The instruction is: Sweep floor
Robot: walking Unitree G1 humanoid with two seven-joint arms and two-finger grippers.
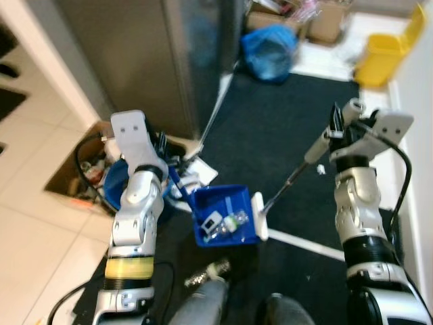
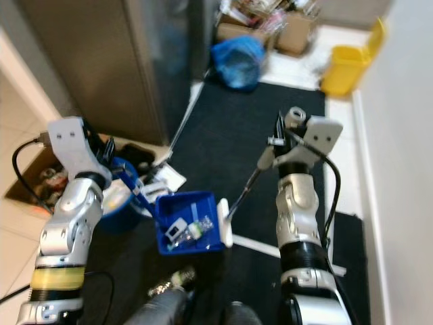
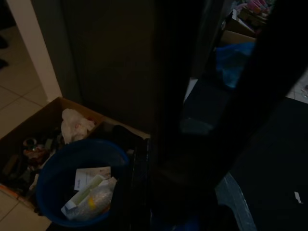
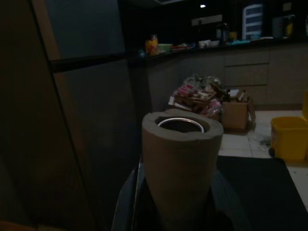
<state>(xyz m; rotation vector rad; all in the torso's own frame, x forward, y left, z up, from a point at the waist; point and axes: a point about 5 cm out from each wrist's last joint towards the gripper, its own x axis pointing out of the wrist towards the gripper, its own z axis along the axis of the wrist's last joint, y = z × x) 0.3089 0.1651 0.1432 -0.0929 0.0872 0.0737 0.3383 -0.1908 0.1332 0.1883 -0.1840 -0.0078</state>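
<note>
Item 1, left gripper (image 1: 177, 184): I have it clamped on the blue handle of the dustpan (image 1: 226, 217). Pan sits low centre, just right of that claw, w/ a few bits of litter in it; open mouth faces right.

Item 2, right gripper (image 1: 333, 139): closed round the grey grip of the broom handle (image 1: 316, 147). Shaft's long axis runs from that claw down-left to the white broom head (image 1: 258, 215), which touches the pan's right edge, so far as I can tell.

Item 3, blue bin (image 3: 79, 185): just left of the pan, beside a cardboard box (image 1: 71, 166), paper & a bottle inside. Judgement: if the pan gets tipped, it goes left; left arm is nearer.

Item 4, room: black mat (image 1: 270, 128) open to the far side; fridge front (image 1: 135, 54) far-left, wall close on the right. A strip of white floor shows between the mats near-right. Scrap (image 1: 321, 169) on the mat by the right arm.
</note>
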